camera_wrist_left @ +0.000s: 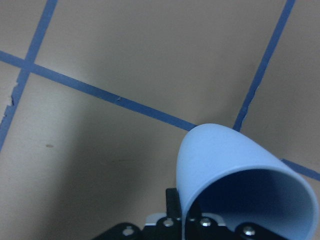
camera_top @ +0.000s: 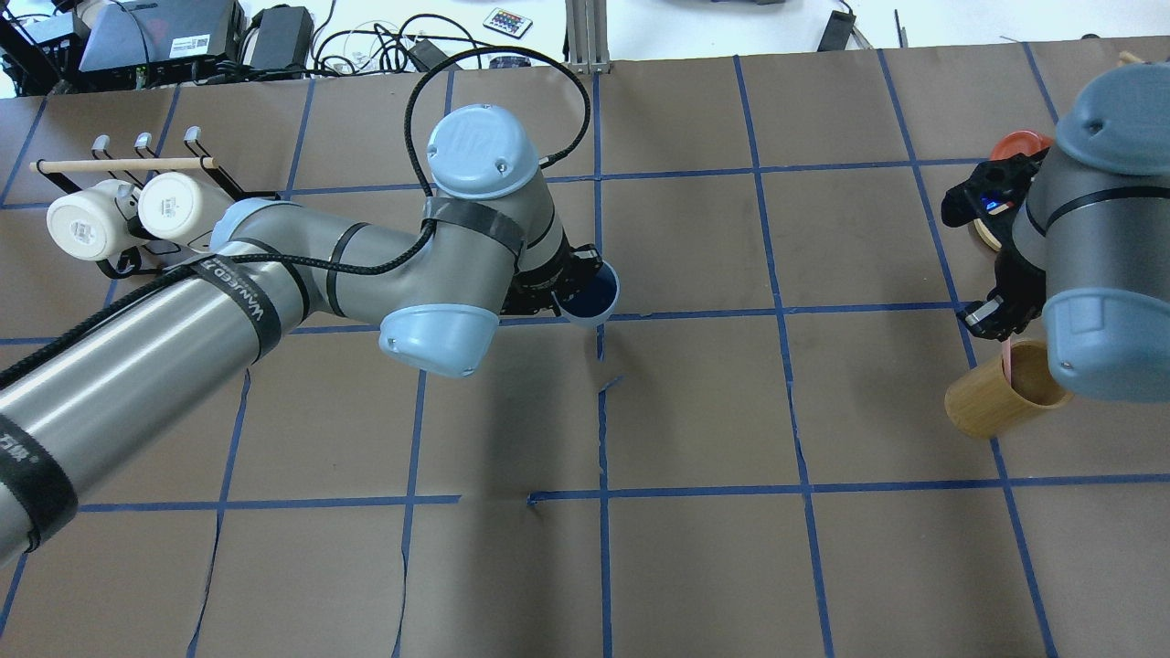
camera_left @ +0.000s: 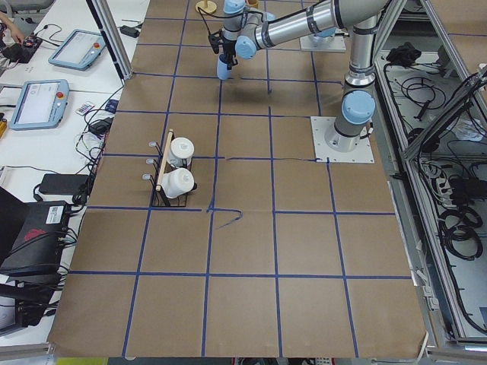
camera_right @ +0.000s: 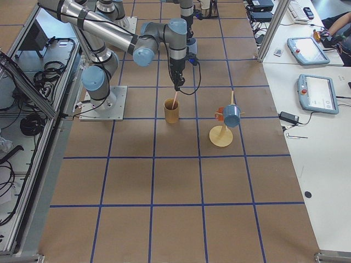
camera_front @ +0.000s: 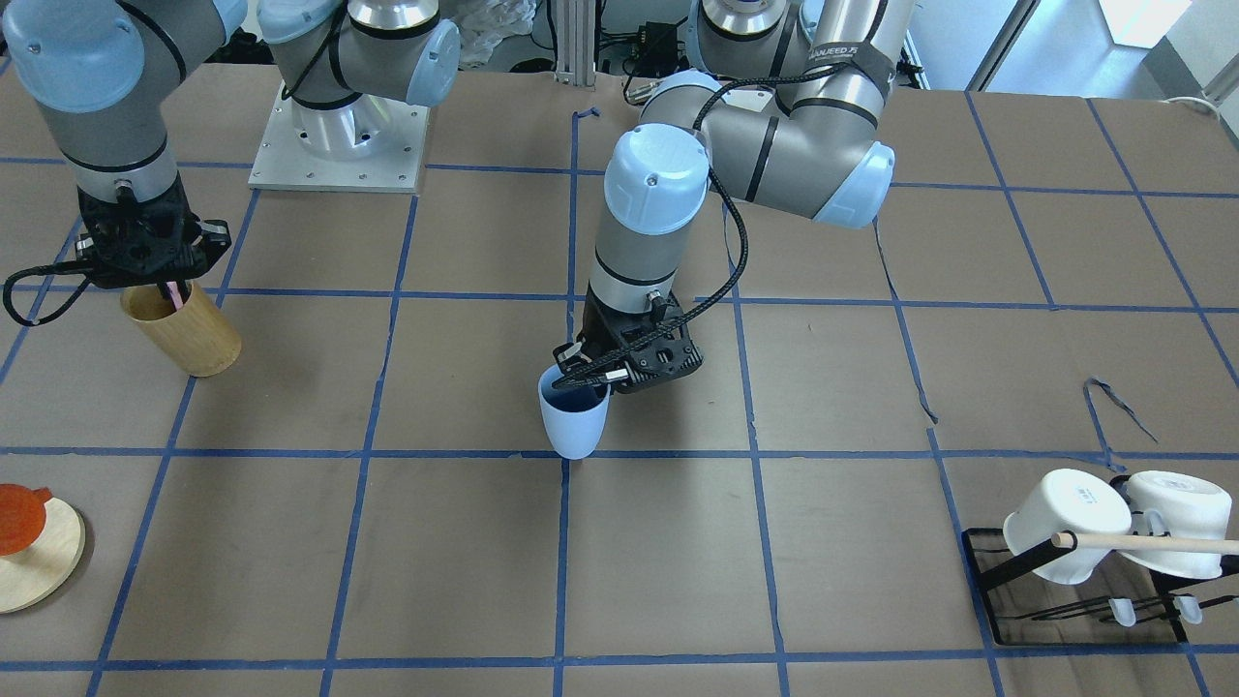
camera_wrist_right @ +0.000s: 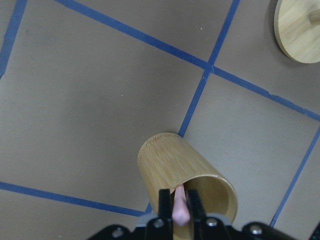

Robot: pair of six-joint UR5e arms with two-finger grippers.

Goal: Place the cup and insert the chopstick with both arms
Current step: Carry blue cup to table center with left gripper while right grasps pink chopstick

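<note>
The light-blue cup point(camera_front: 573, 421) is upright at the table's middle, over a blue tape crossing; also cup point(camera_top: 592, 298) and cup point(camera_wrist_left: 235, 170). My left gripper point(camera_front: 584, 375) is shut on its rim, one finger inside and one outside. I cannot tell whether its base touches the paper. Far on the other side, my right gripper point(camera_wrist_right: 180, 202) is closing on the pink chopstick point(camera_wrist_right: 180, 212). The chopstick point(camera_front: 175, 293) points down into the mouth of a tan wooden cylinder point(camera_front: 184, 329); in the exterior right view the chopstick point(camera_right: 174, 100) slants into it.
A black rack point(camera_front: 1026, 600) with two white mugs point(camera_front: 1065, 528) and a wooden rod point(camera_front: 1162, 543) stands at the robot's left end. A round wooden stand point(camera_front: 39, 566) with an orange piece point(camera_front: 19, 515) sits near the cylinder; another blue cup point(camera_right: 231, 115) hangs on it.
</note>
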